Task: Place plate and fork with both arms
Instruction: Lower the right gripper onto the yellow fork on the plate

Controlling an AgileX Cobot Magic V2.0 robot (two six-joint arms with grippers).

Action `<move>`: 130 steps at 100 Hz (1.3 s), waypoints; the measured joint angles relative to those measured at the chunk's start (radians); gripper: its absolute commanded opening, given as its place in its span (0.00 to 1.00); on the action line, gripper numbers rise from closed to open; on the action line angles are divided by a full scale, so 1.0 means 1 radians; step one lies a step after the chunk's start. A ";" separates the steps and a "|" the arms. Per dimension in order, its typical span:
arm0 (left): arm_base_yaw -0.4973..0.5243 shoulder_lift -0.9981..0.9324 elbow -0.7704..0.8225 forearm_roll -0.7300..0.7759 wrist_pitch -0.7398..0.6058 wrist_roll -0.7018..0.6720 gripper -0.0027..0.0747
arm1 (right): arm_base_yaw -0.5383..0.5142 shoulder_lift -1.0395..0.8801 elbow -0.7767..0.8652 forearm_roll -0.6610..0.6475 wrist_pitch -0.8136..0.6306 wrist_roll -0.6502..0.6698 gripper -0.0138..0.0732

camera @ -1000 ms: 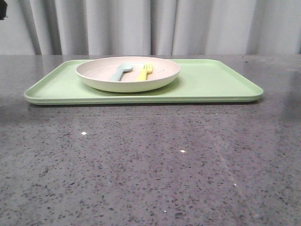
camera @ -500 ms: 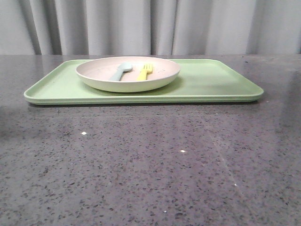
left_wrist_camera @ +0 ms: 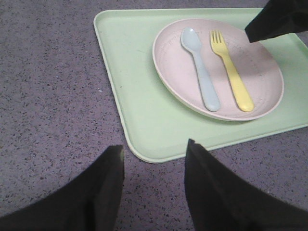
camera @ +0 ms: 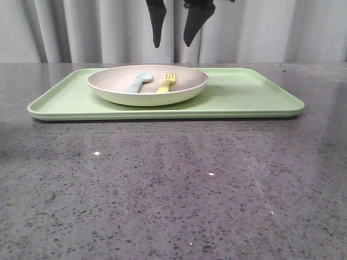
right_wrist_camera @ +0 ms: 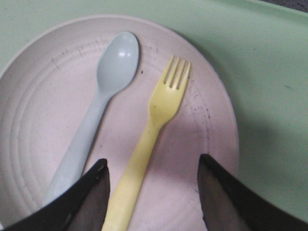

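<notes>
A light-green tray [camera: 244, 95] is shown lying toward the far edge of a dark speckled table [camera: 173, 189], its long side parallel to that edge. The plate [camera: 148, 85] is seated on the tray's left half. Inside the plate, 2 utensils are laid side by side without touching: the fork [camera: 167, 83] nearer the plate's centre-right and a pale blue spoon [camera: 140, 82] to its left, both with their heads pointed toward the far edge.

The right gripper [camera: 173, 24] is seen hanging above the plate in the front view, its 2 fingers spread apart and empty. In the right wrist view the fork's handle [right_wrist_camera: 132, 173] is framed between the dark fingers [right_wrist_camera: 226, 197], which are clear of it; the spoon [right_wrist_camera: 96, 115] is found just beside the opposite finger. The left gripper [left_wrist_camera: 154, 187] is seen only in its own wrist view, its fingers parted, nothing held, poised over bare table just off a corner of the tray [left_wrist_camera: 130, 120].

No part of the task is judged complete: neither fork nor plate is grasped or lifted. A fork pick-up by the right arm appears to be the step in hand; the plate [left_wrist_camera: 219, 67] is presumably left for the left arm, and both placements remain.
</notes>
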 measured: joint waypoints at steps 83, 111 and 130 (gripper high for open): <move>0.000 0.000 0.000 0.000 -0.002 0.000 0.43 | 0.000 0.158 -0.057 0.006 0.004 0.063 0.63; 0.000 0.000 0.000 0.000 -0.002 0.000 0.43 | 0.000 0.162 -0.057 0.006 0.004 0.065 0.34; 0.000 0.000 0.000 0.000 -0.002 0.000 0.43 | 0.000 0.162 -0.057 0.006 0.002 0.067 0.13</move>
